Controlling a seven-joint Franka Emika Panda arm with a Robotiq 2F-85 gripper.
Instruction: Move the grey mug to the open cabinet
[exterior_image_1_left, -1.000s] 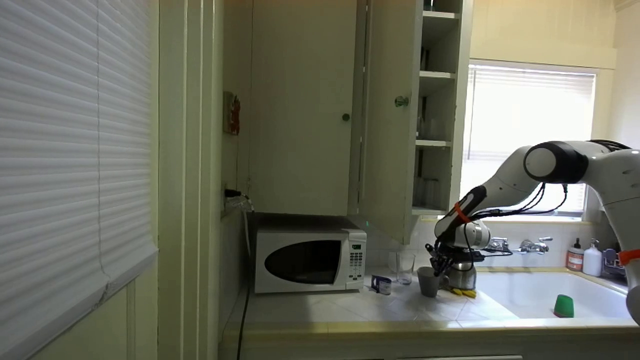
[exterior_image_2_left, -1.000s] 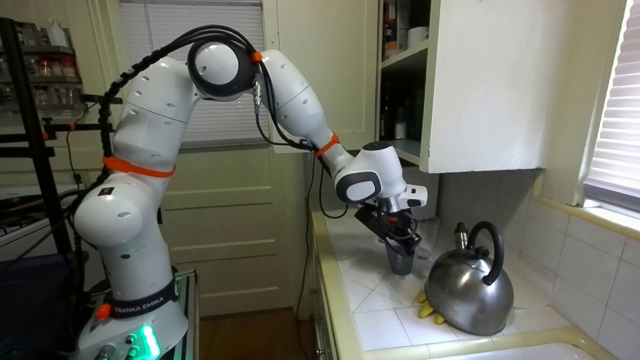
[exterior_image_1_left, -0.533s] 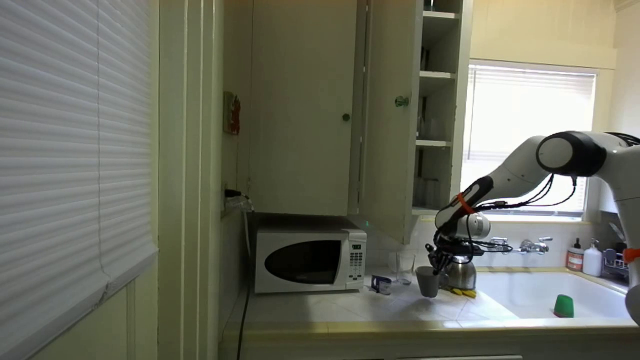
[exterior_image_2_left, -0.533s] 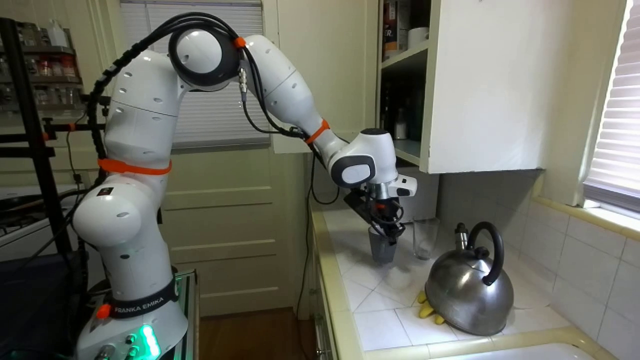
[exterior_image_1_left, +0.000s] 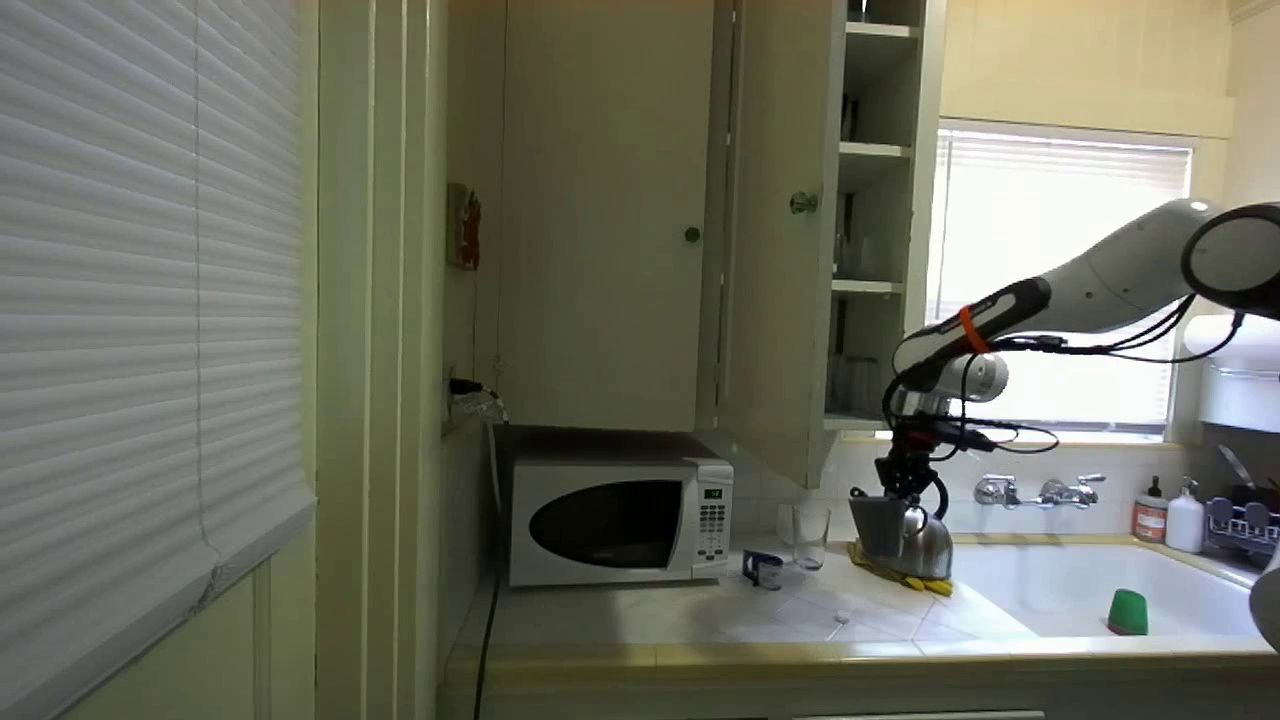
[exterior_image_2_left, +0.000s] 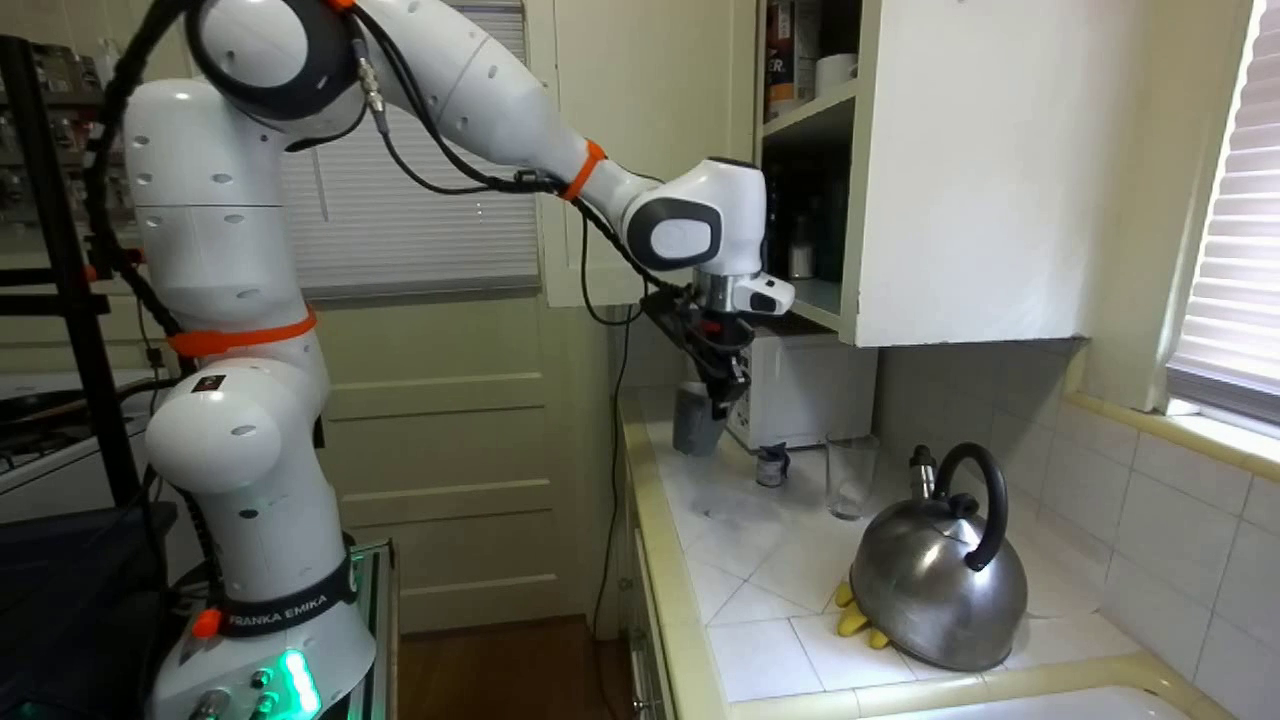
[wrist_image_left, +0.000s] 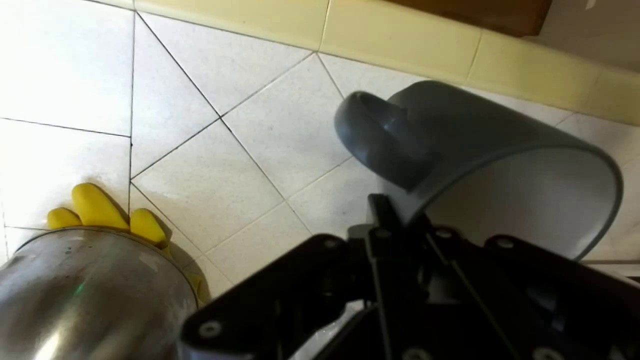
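The grey mug hangs from my gripper, lifted above the tiled counter. In an exterior view it is near the counter's front edge, by the microwave. In the wrist view the mug is tilted, its handle to the left and its mouth to the lower right. The fingertips of the gripper pinch its rim close to the handle. The open cabinet is above the counter, its door swung out and its inner shelves showing. Its side panel and opening show in an exterior view.
A white microwave stands in the corner. A clear glass and a small purple-and-white cup are on the counter. The steel kettle sits on yellow rubber gloves. A green cup lies in the sink.
My gripper has lifted the mug off the counter and carried it up and away from the kettle, toward the counter's front edge. The arm has drawn back and the mug has tilted.
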